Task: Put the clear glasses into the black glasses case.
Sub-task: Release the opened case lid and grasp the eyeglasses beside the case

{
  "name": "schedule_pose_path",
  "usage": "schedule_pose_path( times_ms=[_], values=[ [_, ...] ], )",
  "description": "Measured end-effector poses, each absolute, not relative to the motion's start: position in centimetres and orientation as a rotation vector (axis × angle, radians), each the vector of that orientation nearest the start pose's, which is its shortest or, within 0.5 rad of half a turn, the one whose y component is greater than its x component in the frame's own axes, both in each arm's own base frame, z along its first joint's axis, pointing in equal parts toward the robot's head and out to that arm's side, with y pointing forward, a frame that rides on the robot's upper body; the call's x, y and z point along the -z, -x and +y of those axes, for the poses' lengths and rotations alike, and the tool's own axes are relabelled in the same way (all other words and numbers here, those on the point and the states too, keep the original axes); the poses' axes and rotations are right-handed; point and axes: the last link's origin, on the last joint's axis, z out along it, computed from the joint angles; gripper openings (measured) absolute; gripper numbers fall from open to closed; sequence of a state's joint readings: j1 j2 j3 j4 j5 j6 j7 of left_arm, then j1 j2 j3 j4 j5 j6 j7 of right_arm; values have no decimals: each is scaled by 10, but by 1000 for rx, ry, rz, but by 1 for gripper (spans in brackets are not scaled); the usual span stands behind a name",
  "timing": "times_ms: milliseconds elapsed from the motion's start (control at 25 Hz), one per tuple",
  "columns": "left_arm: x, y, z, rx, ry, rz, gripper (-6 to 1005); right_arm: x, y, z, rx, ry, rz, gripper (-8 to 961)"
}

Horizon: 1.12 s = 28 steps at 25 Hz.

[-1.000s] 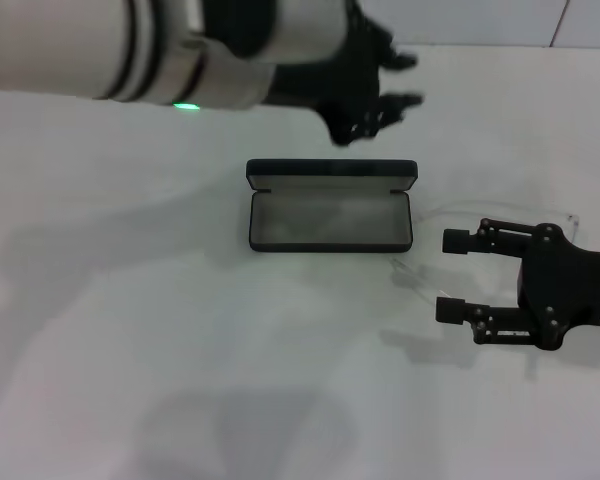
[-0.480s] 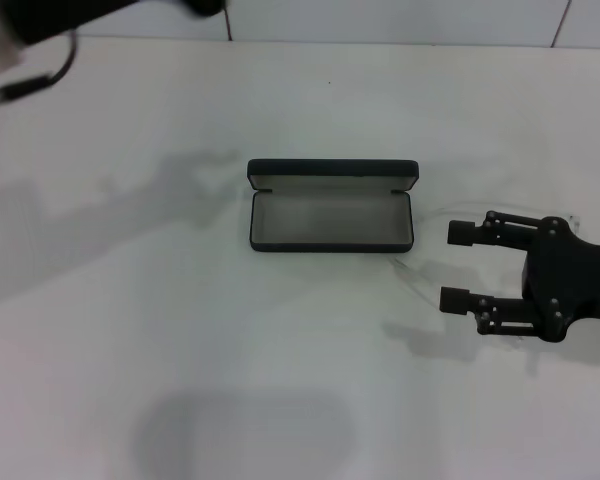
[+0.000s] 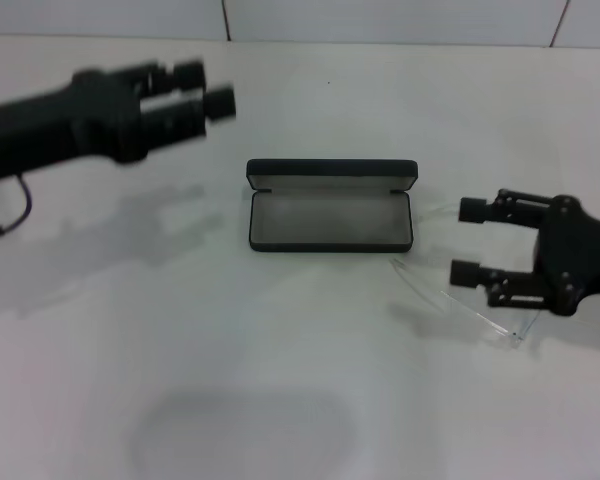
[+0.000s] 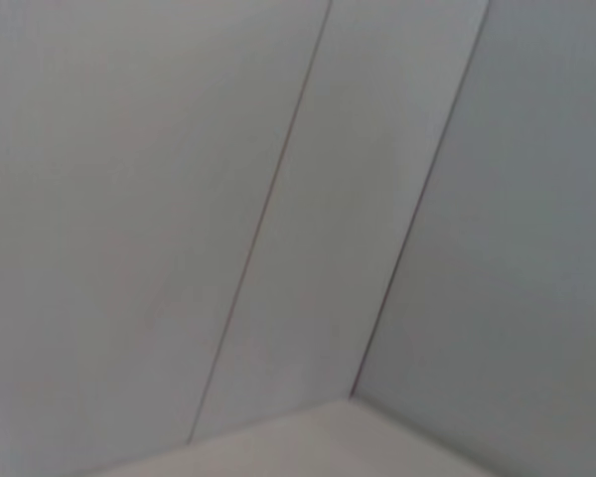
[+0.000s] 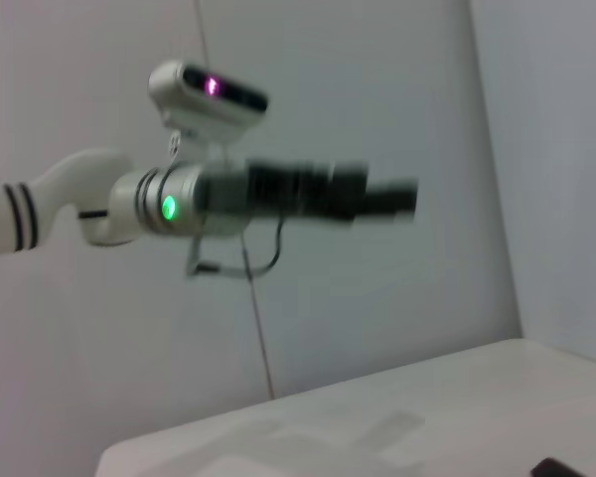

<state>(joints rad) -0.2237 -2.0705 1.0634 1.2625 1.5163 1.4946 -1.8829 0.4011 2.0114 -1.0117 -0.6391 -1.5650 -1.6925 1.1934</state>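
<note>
Head view: left gripper up and left of black glasses case, fingers partly open, holding nothing. Case open on surface. Clear glasses right of case; right gripper over them, fingers apart. Advice: straddle frame, close gently. Count: one case, one glasses, two grippers.

Head view. The black glasses case lies open near the centre of the worktop, its lid standing along the far edge and its tray facing up toward the camera. The clear glasses lie on the worktop to the right of the case, apart from it, one arm reaching toward the case's near right corner. The right pincer sits over the glasses, fingers spread and pointing left toward the case. The left pincer hangs above the worktop behind and to the left of the case, pointing right.
</note>
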Motion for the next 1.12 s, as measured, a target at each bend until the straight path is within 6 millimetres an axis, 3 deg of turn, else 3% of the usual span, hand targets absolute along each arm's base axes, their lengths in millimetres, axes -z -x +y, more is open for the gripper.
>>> schedule_pose_path(
  times_ms=[160,280,400,440,600,840,1120],
  values=[
    [-66,216,297,889,2556,-706,575,-34,-245,303,-971,2746,296,749],
    [-64,222,290,878,2561,-694,662,-63,-231,316,-871,2768,290,749],
    [-60,229,286,867,2570,-700,748,-94,-207,333,-634,2837,280,749],
    [-58,231,285,865,2580,-696,755,-107,-193,342,-481,2871,263,749],
    [-49,240,280,878,2608,-672,785,-130,-148,360,-190,2953,167,749],
    [-39,240,277,892,2637,-592,785,-135,-110,368,258,2981,-32,749],
    [-43,242,275,1002,2574,-588,785,-102,-91,369,694,2955,-182,749]
  ],
)
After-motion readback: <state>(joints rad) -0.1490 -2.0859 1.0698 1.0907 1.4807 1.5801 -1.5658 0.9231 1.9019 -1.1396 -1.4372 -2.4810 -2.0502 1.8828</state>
